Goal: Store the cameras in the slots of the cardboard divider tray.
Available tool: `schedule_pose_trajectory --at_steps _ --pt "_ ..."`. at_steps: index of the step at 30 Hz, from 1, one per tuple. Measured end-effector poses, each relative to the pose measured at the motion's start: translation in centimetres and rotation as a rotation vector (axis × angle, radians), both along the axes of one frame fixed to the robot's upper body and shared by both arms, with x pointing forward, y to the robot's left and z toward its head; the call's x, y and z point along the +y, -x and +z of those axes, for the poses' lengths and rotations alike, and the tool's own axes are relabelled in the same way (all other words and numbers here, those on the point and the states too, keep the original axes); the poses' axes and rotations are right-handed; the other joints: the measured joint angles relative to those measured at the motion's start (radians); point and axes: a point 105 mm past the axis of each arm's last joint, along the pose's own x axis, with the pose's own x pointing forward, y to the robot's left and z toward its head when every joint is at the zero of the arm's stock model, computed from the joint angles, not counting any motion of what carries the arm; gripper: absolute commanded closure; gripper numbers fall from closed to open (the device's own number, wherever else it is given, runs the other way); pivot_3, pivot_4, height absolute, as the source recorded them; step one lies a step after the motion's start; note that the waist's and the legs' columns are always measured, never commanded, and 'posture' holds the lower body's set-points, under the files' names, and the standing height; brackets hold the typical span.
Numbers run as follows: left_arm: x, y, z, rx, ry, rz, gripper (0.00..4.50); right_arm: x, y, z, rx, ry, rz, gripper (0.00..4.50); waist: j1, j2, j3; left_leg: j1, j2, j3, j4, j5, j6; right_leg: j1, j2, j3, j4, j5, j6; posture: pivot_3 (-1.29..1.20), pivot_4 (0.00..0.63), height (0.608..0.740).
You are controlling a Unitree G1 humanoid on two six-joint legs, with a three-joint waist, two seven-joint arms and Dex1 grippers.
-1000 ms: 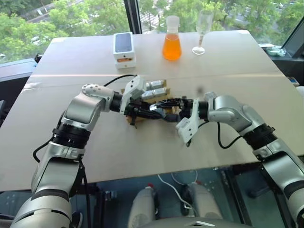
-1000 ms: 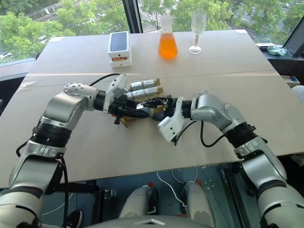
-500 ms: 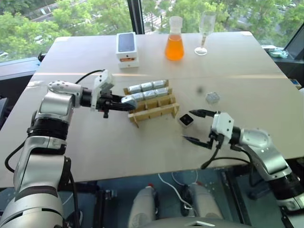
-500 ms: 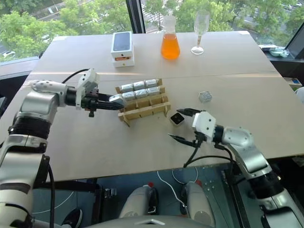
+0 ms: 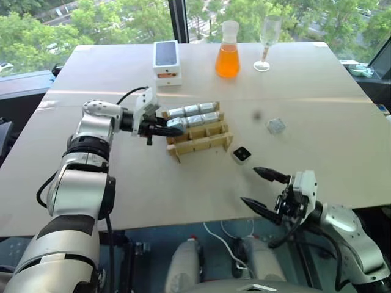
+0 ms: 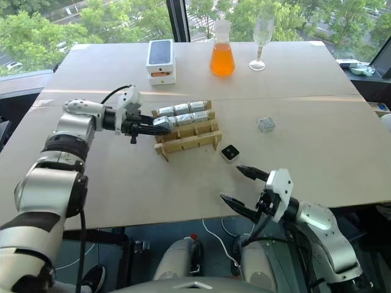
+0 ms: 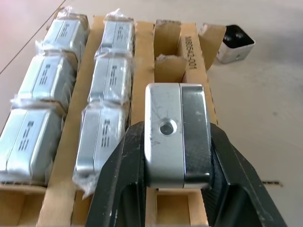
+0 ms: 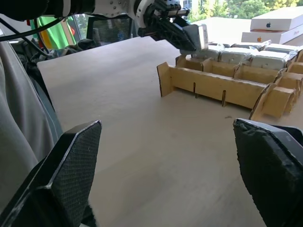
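Note:
The cardboard divider tray [image 5: 201, 144] sits mid-table, and wrapped silver cameras [image 7: 111, 71] fill two of its rows. The row nearest me stands empty. My left gripper [image 5: 173, 127] is shut on a silver camera [image 7: 176, 135], which hangs over the tray's left end above that empty row. A pale camera with a black face [image 5: 242, 154] lies on the table right of the tray. Another silver camera [image 5: 275, 126] lies farther right. My right gripper [image 5: 250, 185] hovers open near the table's front edge, nothing between its fingers [image 8: 64, 177].
A white phone box [image 5: 166, 61], an orange flask [image 5: 228, 52] and a wine glass [image 5: 267, 36] stand along the far side of the table. The table's front edge [image 5: 183, 223] runs just below my right gripper.
My right gripper has drawn back from the tray to the front edge, rolled over and opened wider. My left gripper, still holding the silver camera, has shifted to the tray's left end.

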Motion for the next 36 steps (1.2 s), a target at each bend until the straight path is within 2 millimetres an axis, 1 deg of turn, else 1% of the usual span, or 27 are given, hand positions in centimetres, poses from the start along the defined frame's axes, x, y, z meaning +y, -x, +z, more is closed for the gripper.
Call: schedule_pose_trajectory --at_steps 3,9,13,18,22,31,36 --pt "-0.5 -0.2 0.4 -0.018 -0.001 -0.013 3.62 0.2 -0.1 0.1 -0.006 -0.016 -0.011 0.1 0.0 -0.001 0.0 0.0 0.0 0.0 0.0 0.0 0.0 0.0 0.0 0.0 0.0 0.0 0.0 0.0 0.15 0.74" --pt "-0.6 0.0 0.2 -0.002 -0.02 -0.035 3.62 0.1 -0.3 0.4 -0.026 -0.024 -0.024 0.1 0.0 -0.001 0.0 0.0 0.0 -0.001 0.0 0.0 0.0 0.0 0.0 -0.001 0.0 0.0 0.0 0.0 0.15 0.74" --pt "-0.3 0.4 -0.1 0.018 -0.028 -0.048 3.62 -0.5 -0.5 0.7 -0.039 -0.021 -0.04 0.1 0.0 -0.001 0.0 0.0 0.0 -0.001 0.0 0.0 0.0 0.0 0.001 -0.001 0.0 0.001 -0.001 0.0 0.15 0.74" --pt "0.6 0.5 -0.6 0.019 -0.025 -0.015 3.62 -0.9 -0.7 1.0 -0.055 -0.016 -0.046 0.1 0.0 -0.001 0.0 0.0 0.0 -0.001 0.0 0.0 0.0 0.0 0.001 -0.001 0.0 0.002 -0.003 0.0 0.15 0.74" --pt "0.9 0.8 -1.9 0.038 -0.024 -0.005 3.62 -0.9 -0.7 1.2 -0.06 -0.02 -0.03 0.1 0.0 -0.001 0.0 0.0 0.0 -0.001 0.0 0.0 0.0 0.0 0.001 -0.001 0.0 0.002 -0.003 0.0 0.15 0.74" --pt "0.6 0.5 -2.2 0.013 -0.045 0.007 3.62 -1.0 -0.6 1.2 -0.06 -0.025 -0.016 0.1 0.001 -0.002 -0.001 0.001 0.0 -0.001 0.001 0.0 0.0 0.001 0.0 -0.001 0.002 0.002 -0.003 0.0 0.15 0.74" --pt "0.7 0.4 -2.3 0.002 -0.07 0.008 3.62 -1.0 -0.9 1.5 -0.091 -0.038 -0.037 0.1 0.0 -0.003 -0.001 0.003 0.0 0.0 0.002 0.0 0.0 0.001 0.0 0.001 0.006 0.001 -0.002 0.0 0.15 0.74"
